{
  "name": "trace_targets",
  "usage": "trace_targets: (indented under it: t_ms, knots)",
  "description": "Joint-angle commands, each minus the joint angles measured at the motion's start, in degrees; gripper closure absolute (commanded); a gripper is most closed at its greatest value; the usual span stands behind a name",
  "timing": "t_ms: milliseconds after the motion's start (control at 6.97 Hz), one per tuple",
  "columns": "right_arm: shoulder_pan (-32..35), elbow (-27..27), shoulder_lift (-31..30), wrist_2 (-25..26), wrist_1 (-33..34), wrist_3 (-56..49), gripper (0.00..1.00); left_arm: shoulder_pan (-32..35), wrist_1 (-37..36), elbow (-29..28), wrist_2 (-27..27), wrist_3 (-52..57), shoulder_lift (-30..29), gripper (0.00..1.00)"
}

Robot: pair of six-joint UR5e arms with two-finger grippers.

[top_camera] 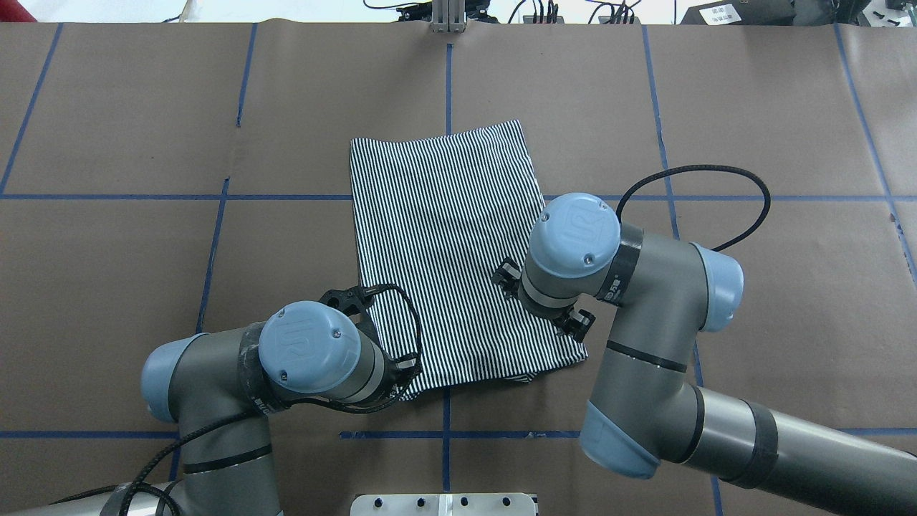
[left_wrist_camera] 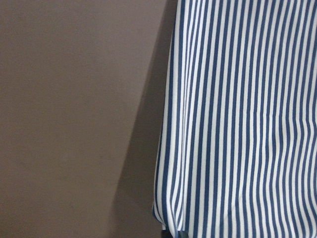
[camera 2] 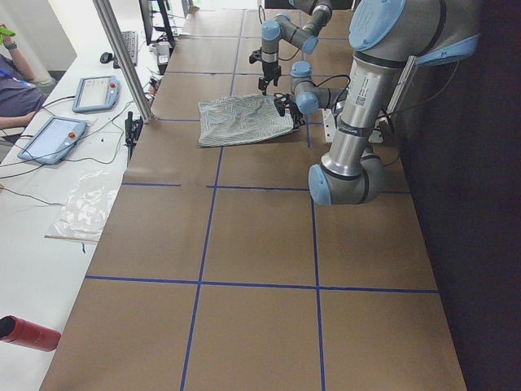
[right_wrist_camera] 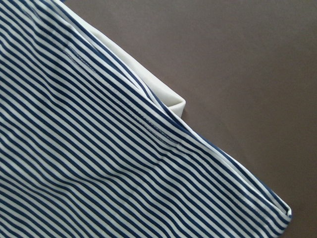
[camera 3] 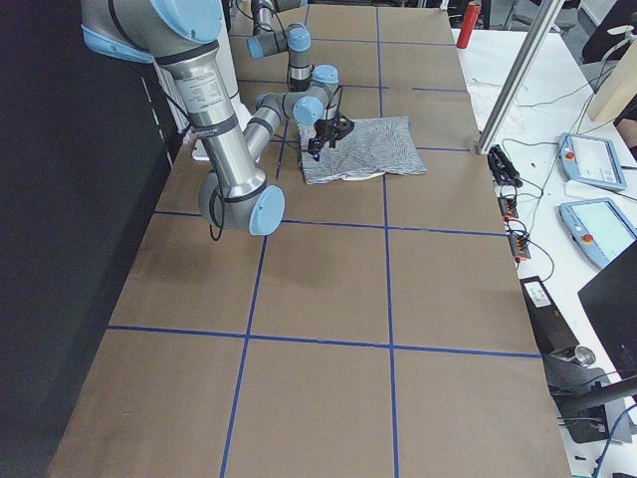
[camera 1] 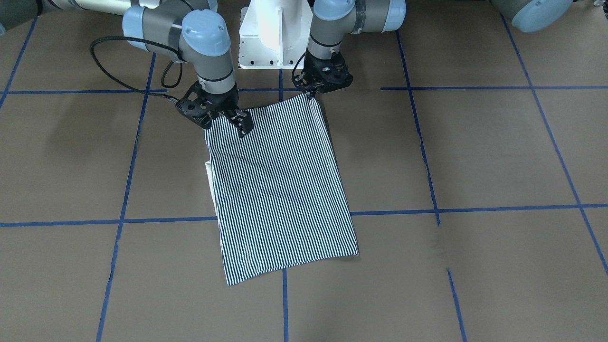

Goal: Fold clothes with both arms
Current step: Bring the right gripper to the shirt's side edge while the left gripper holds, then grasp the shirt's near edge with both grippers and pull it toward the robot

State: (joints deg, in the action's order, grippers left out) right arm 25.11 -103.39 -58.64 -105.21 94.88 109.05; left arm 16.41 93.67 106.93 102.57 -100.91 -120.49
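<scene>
While the shirt [camera 1: 280, 190] is lying flat on the table [camera 1: 475, 152] as a narrow folded rectangle, both grippers are sitting at its short edge nearest the robot base, one per corner. The left gripper [camera 1: 311, 94] is pinching its corner. The cloth is peaking up into the pressed-together fingertips, and the left wrist view is showing that edge hanging just clear of the table with a shadow under it. The right gripper [camera 1: 240, 122] is sitting on or just over the other corner, slightly inboard of the edge. Its fingers are wide open, not clamping cloth yet. The right wrist view is showing a cream collar [right_wrist_camera: 168, 99] tip poking out from under the striped layer on that side.

Key geometry: the long axis is running away from the base, tilted a little, so the whole body of the shirt is lying ahead of both grippers, toward the far side of the table. The far short edge is lying free, well apart from either arm. Each arm is nearest its own corner, so no crossing needed.

I'm reading this as an end-to-end fold: near edge going up and forward along the long axis to meet the far edge. Risk: if the right side stays open, only one corner is travelling and the fold is skewing.
</scene>
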Motion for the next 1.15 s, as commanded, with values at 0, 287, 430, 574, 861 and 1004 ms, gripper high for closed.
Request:
trace_targets:
  t_ms: [0,287,430,574,861,1004]
  knots:
    - [-3.7,0.9,-0.7,3.8,-2.5,2.5,0.0,-0.1,0.0,0.2,0.1,0.0,-0.3,1.0]
    - [-4.7,2.9,-0.8,4.0,-2.9,3.8,0.0,-0.1,0.0,0.6,0.1,0.0,-0.5,1.0]
    - [-4.7,2.9,-0.9,4.0,-2.8,4.0,0.0,0.0,0.0,0.6,0.1,0.0,-0.4,1.0]
    - [-4.7,3.0,-1.0,4.0,-2.8,3.9,0.0,0.0,0.0,0.6,0.1,0.0,-0.5,1.0]
    - [-4.7,3.0,-1.6,4.0,-2.8,4.0,0.03,-0.1,0.0,0.8,0.1,0.0,-0.5,1.0]
    - [-4.7,3.0,-1.6,4.0,-2.8,4.1,0.44,-0.1,0.0,0.8,0.1,0.0,-0.5,1.0]
